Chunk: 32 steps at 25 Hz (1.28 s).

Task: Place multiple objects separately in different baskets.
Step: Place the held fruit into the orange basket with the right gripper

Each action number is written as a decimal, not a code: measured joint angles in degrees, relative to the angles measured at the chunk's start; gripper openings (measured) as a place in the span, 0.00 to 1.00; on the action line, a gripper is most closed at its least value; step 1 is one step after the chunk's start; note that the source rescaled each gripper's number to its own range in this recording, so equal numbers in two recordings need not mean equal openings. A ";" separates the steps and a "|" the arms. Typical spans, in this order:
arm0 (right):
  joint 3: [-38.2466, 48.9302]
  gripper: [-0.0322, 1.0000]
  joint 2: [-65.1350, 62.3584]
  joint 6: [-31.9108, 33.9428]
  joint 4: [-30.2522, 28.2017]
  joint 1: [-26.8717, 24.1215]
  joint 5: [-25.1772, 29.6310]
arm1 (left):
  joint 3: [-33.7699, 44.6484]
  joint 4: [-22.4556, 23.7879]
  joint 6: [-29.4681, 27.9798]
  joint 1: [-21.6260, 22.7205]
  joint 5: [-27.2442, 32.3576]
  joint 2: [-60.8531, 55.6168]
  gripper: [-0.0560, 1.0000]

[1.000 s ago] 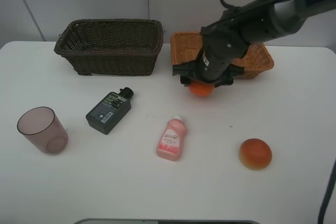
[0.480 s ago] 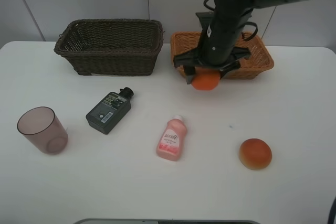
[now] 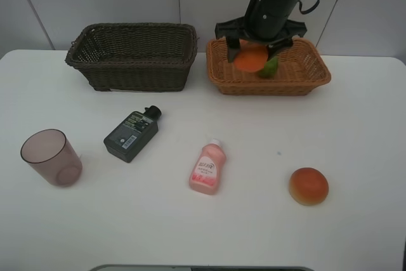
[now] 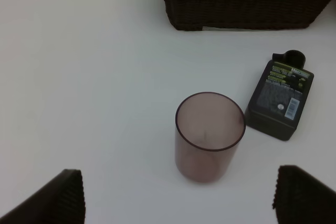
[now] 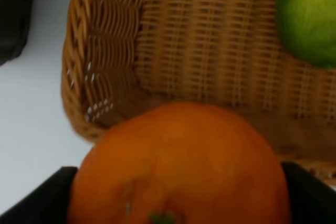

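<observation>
The right end effector [image 3: 255,46], closed partway on the orange [image 3: 250,59], holds it over the tan basket [image 3: 317,81] beside the lime [image 3: 270,68]; released from what seems too high, it could bounce out.

My right gripper [image 3: 254,55] sits over the tan basket [image 3: 311,75]. The orange [image 3: 249,60] between its jaws leaves the fingertips in view, and the arm is cut off by the view's upper edge. The lime [image 3: 271,68] inside the tan basket is partly hidden behind the orange. In the right wrist view both fruits are blurred and cropped. My left gripper [image 4: 181,196] shows only two fingers [image 4: 52,200], cropped at the edge. The label on the dark bottle [image 3: 130,134], well apart from the tan basket, is too small to read.
</observation>
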 joint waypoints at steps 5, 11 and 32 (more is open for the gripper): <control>-4.74 0.63 4.97 -0.04 -1.69 -0.26 -0.15 | 0.00 0.00 0.00 0.00 0.00 0.00 0.93; -7.18 0.63 10.20 -0.04 -4.36 -0.78 -4.84 | 0.00 0.00 0.00 0.00 0.00 0.00 0.93; -7.47 0.91 14.65 -0.04 -6.26 -2.15 -11.81 | 0.00 0.00 0.00 0.00 0.00 0.00 0.93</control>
